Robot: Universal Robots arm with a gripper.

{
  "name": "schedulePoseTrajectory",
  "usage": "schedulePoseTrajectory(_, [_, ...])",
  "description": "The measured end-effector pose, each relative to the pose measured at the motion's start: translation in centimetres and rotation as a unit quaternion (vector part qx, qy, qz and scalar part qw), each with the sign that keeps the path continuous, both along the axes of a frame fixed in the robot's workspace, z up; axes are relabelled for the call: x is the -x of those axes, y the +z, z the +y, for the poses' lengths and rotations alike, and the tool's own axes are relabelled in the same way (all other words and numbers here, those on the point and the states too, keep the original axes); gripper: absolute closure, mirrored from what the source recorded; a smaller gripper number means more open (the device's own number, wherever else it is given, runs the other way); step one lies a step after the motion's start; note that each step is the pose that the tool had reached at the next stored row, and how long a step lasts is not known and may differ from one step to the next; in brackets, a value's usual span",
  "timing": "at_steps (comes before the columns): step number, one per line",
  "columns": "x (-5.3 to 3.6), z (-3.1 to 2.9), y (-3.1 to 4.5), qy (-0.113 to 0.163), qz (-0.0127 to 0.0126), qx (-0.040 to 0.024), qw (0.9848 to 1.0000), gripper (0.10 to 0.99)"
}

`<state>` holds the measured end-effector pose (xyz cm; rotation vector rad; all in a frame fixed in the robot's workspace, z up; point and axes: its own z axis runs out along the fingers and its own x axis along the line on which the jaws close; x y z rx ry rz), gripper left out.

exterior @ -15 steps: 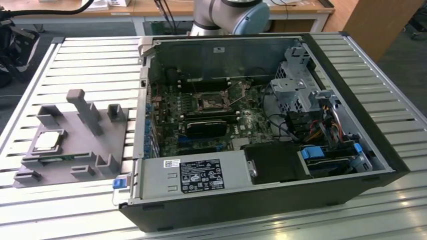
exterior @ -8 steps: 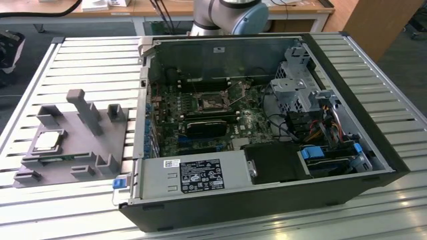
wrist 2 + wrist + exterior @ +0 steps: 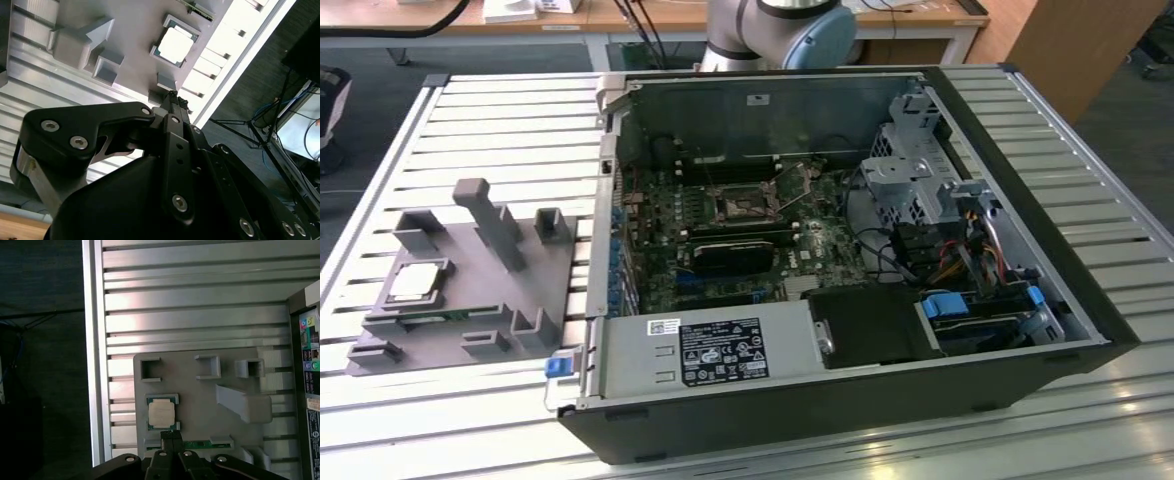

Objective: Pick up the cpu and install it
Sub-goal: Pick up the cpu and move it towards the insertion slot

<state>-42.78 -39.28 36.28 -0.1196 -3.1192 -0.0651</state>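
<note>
The cpu (image 3: 416,283) is a small square chip with a shiny metal top, lying flat in a pocket of the grey fixture plate (image 3: 480,300) at the exterior view's left. Both wrist views show the cpu (image 3: 175,45) (image 3: 161,415) from above, with my gripper (image 3: 172,439) (image 3: 173,98) hovering high over the plate beside it. The black fingertips are pressed together, shut with nothing between them. The bare processor socket (image 3: 738,205) sits in the middle of the green motherboard inside the open computer case (image 3: 1067,300).
Upright grey posts (image 3: 487,220) and small blocks stand on the fixture plate around the chip. A labelled grey power supply box (image 3: 707,350) and cable bundles (image 3: 947,250) fill the case's near side. The slatted metal table (image 3: 480,120) ends in an edge (image 3: 95,365) close to the plate.
</note>
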Motion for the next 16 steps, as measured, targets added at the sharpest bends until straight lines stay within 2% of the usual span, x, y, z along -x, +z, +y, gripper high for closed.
schedulePoseTrajectory(16, [0.02, 0.01, -0.40, 0.000, 0.0008, 0.0000, 1.0000, 0.980])
